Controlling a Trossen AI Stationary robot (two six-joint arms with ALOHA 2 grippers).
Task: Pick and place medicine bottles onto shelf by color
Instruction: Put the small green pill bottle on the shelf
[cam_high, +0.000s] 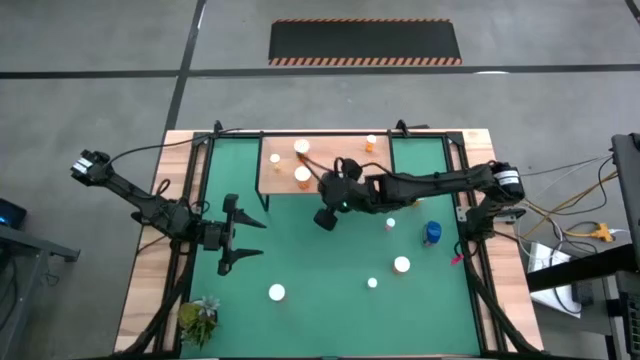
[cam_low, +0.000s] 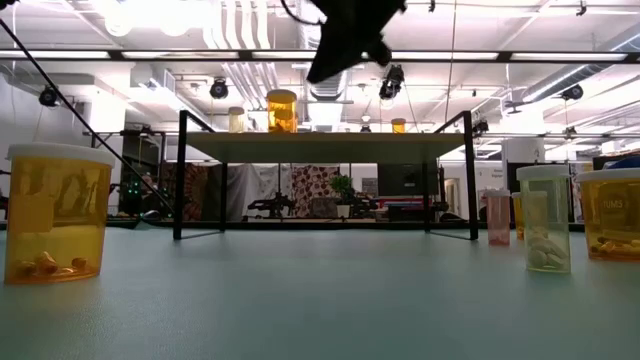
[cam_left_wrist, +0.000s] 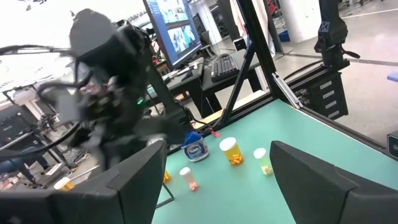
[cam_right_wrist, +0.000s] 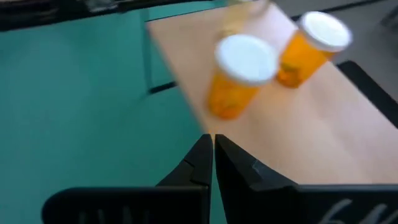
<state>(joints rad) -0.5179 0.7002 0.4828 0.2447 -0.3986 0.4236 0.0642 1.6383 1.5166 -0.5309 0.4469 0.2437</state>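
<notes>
I count four orange medicine bottles on the shelf (cam_high: 325, 165), with the blue bottle (cam_high: 432, 234) and about four white-capped ones left on the green mat (cam_high: 300, 270). My right gripper (cam_high: 328, 216) sits just off the shelf's front edge, fingers pressed together, holding nothing. My left gripper (cam_high: 243, 236) waits over the mat's left side, fingers spread wide, empty. The large orange bottle (cam_low: 56, 212) holds a few loose tablets at its bottom.

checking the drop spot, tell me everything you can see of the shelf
The shelf is a low rectangular light-wood board on thin black metal legs, standing level on the green mat at the table's far edge. Four orange white-capped bottles stand on it, three of them on its left part. The right gripper hangs just off its front edge, not touching.
</notes>
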